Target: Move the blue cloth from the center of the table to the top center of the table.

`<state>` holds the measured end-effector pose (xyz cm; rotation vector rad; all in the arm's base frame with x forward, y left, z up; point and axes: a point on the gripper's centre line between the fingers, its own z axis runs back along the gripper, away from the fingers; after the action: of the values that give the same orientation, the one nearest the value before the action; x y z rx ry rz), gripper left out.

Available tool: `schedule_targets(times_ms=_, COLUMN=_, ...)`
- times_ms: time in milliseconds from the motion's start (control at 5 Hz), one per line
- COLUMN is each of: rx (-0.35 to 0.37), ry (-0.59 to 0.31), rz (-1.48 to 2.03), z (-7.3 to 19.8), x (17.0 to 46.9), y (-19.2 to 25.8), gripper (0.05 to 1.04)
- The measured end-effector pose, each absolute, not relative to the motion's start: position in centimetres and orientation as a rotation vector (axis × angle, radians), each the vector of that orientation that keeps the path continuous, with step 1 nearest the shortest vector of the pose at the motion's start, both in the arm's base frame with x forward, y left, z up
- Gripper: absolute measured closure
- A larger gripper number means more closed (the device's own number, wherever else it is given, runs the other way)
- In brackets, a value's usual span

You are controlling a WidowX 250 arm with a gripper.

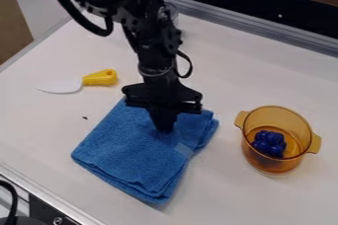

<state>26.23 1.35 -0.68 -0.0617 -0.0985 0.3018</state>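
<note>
Blue cloth (132, 152): folded flat, layered edges, textured weave, lighter patch near its right side. It lies on the white table (218, 197), left of the amber pot (257, 157). Gripper (163, 128) points down onto the cloth's upper part; most of the cloth extends below and left. Can't tell wide or narrow.

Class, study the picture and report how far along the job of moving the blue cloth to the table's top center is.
Done: the pincer is down at the upper part of the cloth. In hand: probably the grasp, though whether it has hold can't be told. Left: the move itself, as the cloth lies around the middle of the table.
</note>
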Motion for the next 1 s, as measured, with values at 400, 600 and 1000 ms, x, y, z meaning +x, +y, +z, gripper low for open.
schedule_targets(times_ms=400, rx=-0.028, ry=-0.093, rz=0.327, z=-2.1, x=27.2, y=1.3, gripper=1.031)
schedule_targets(times_ms=600, rx=-0.013, ry=-0.113, rz=0.301, z=-2.2, x=27.9, y=1.0, gripper=1.031)
schedule_targets(times_ms=1000, rx=-0.006, ry=-0.216, rz=0.188, z=-2.1, x=30.6, y=-1.2, gripper=1.031)
